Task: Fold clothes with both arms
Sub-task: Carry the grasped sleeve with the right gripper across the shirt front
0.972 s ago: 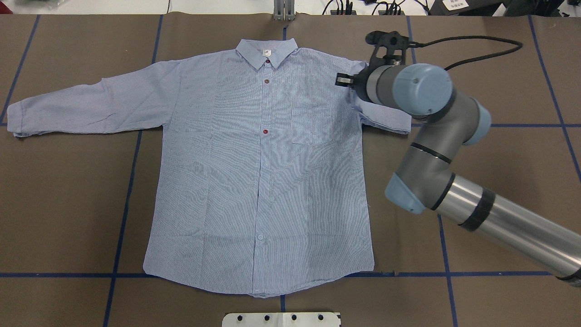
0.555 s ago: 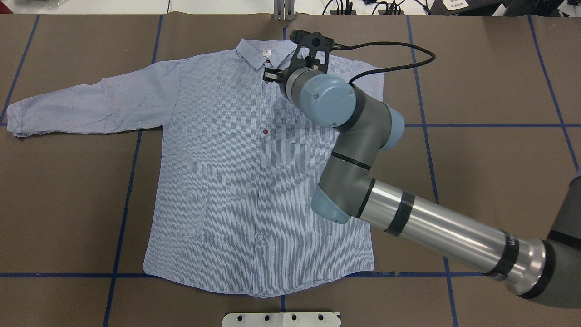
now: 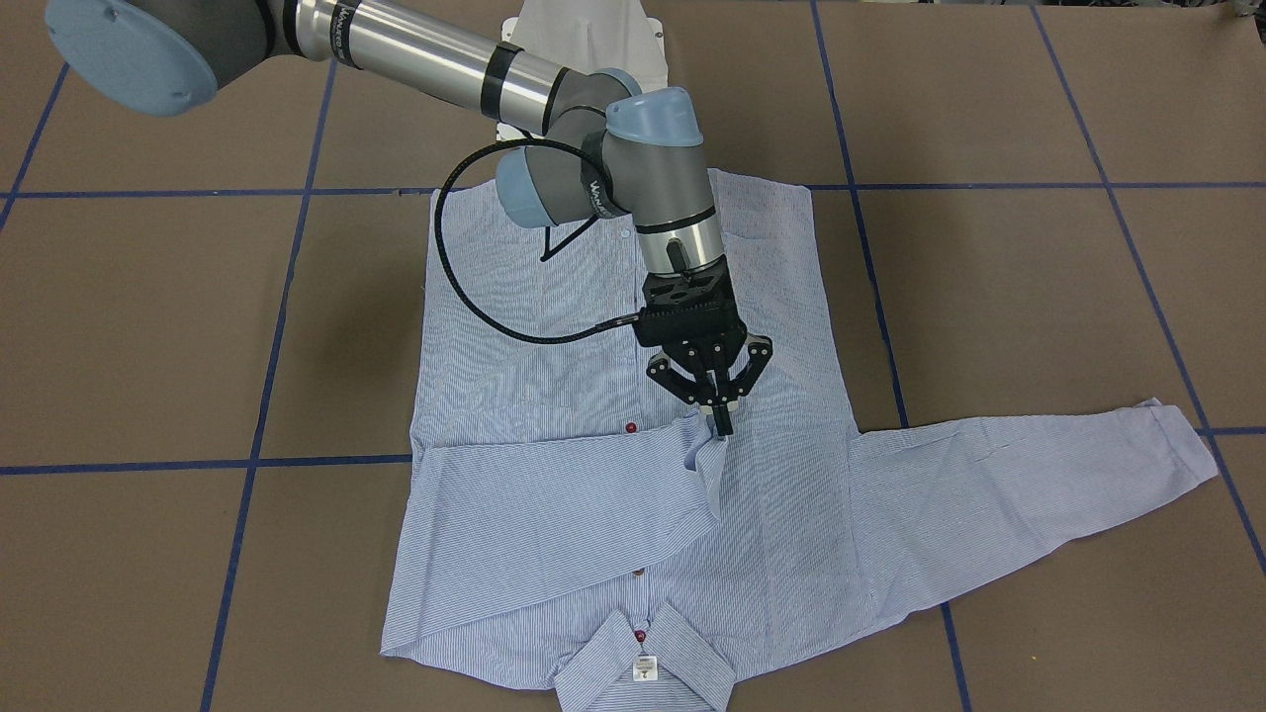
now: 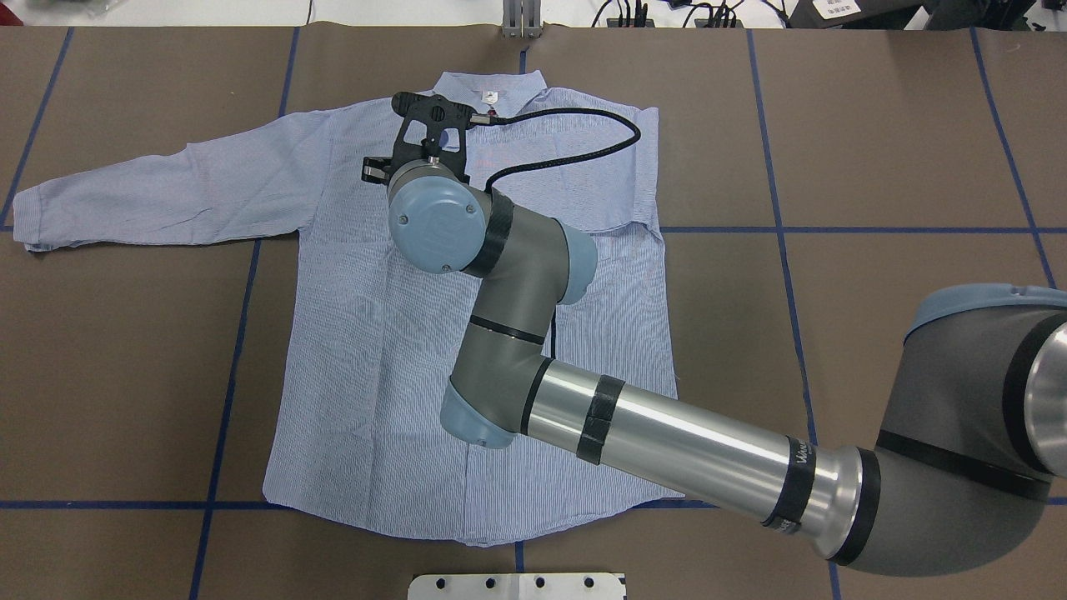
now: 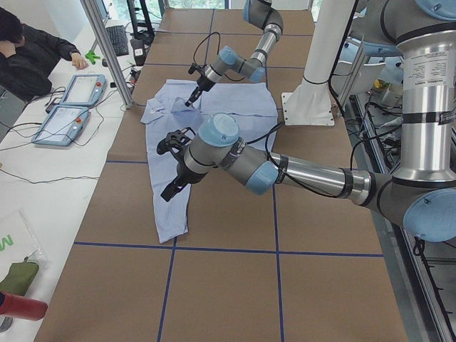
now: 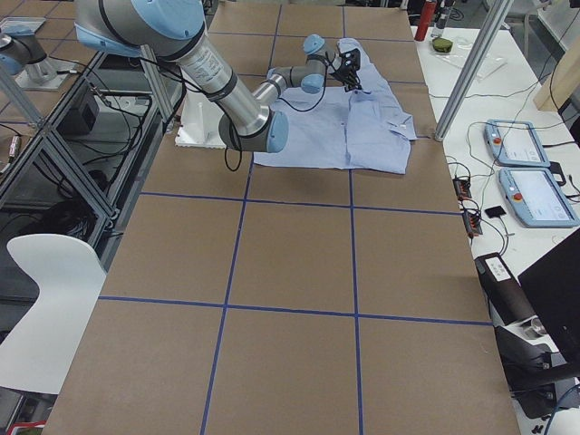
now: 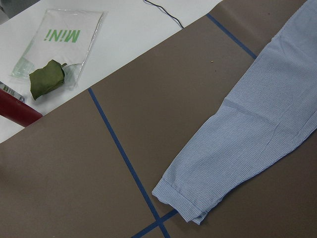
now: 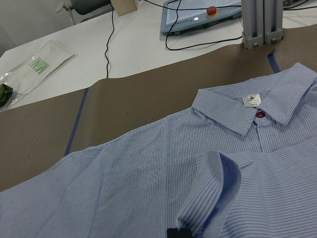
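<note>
R arm [image 3: 665, 188] jaws pinch 1 cuff [image 3: 708, 451] edge over shirt [image 3: 791, 494] front.

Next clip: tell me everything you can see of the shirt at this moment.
The shirt is light blue with fine white stripes and looks like thin woven fabric. It lies front up and buttoned on the brown table, with its collar away from the robot and a white neck label showing. One sleeve lies stretched out flat. The other sleeve is folded across the chest, its cuff pinched and slightly lifted by the right hand.
</note>
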Available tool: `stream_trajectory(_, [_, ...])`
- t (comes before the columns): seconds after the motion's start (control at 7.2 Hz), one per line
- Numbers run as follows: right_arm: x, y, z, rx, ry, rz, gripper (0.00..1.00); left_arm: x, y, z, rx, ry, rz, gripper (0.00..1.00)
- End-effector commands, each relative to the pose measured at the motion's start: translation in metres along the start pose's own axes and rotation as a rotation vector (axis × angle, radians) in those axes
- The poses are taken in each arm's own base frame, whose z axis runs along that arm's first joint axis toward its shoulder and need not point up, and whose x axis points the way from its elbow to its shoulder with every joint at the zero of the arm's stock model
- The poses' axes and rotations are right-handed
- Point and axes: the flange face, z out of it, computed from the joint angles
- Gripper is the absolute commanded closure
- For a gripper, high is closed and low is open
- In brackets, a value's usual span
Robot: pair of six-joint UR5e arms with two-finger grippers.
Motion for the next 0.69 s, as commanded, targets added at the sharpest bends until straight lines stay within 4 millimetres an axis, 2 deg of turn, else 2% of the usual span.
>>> stream_trajectory(0.0, [-0.035, 0.018, 0.007, -0.021, 0.013, -0.017, 1.00, 0.000, 0.000, 0.000, 0.000, 0.000, -0.002, 0.00])
stream_trajectory(0.14, [-0.040, 0.022, 0.004, -0.033, 0.006, -0.013, 0.64, 0.000, 0.000, 0.000, 0.000, 0.000, -0.002, 0.00])
stream_trajectory(0.28, [-0.049, 0.022, 0.001, -0.041, 0.046, -0.024, 0.01, -0.001, 0.001, 0.001, -0.002, 0.000, -0.004, 0.00])
stream_trajectory(0.42, [-0.079, 0.006, -0.012, -0.070, 0.180, -0.065, 0.00, -0.001, 0.001, 0.002, -0.003, 0.000, -0.005, 0.00])
stream_trajectory(0.56, [-0.080, -0.002, -0.013, -0.079, 0.252, -0.090, 0.00, -0.001, 0.001, 0.002, -0.003, 0.000, -0.005, 0.00])
